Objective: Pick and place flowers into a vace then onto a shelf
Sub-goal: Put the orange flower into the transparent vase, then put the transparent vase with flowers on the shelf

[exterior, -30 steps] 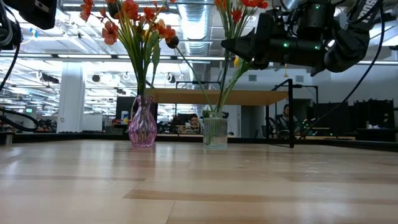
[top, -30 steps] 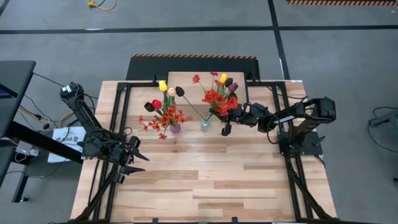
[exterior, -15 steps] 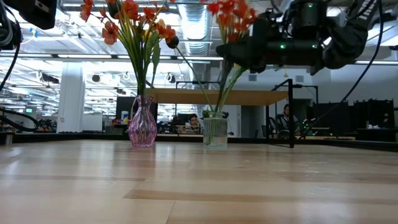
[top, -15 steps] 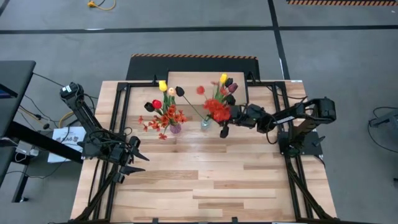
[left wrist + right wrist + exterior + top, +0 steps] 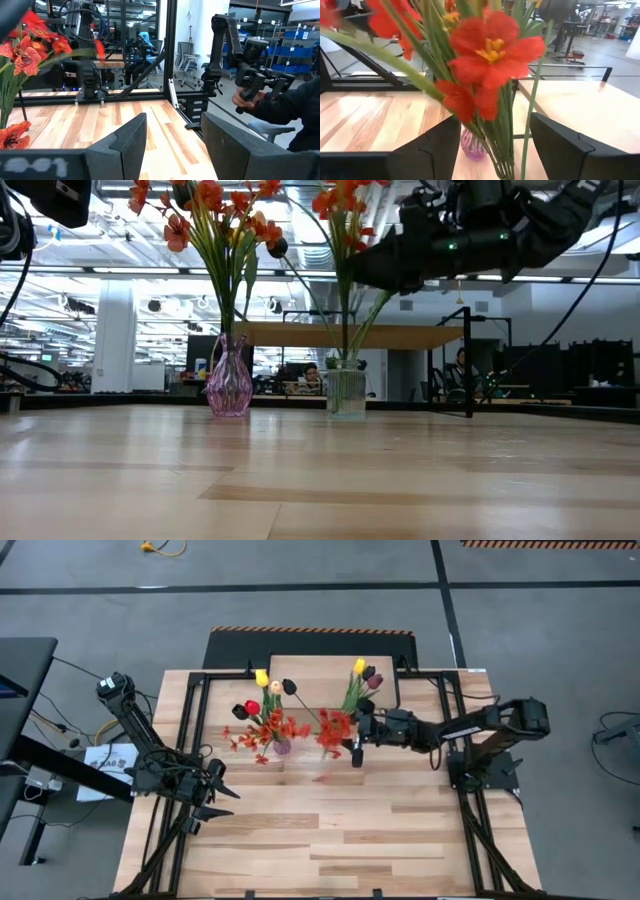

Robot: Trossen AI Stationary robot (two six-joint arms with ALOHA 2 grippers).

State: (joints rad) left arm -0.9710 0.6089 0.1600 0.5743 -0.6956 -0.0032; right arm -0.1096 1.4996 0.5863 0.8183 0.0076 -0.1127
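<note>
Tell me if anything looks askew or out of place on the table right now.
The orange-red spray leans well off upright in the clear glass vase, tipped toward the front of the table. The right gripper hangs open beside its stems. Both vases stand upright on the table, not on the shelf.

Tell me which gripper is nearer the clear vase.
Right. The right gripper hangs open just beside the clear vase, among its flowers; the left gripper waits far off near the table's left edge.

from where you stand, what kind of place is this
Most likely a robotics lab or workshop in an open industrial hall: grey concrete floor, exposed ceiling ducts, another robot arm on a stand, and black metal framing round the plank table.
</note>
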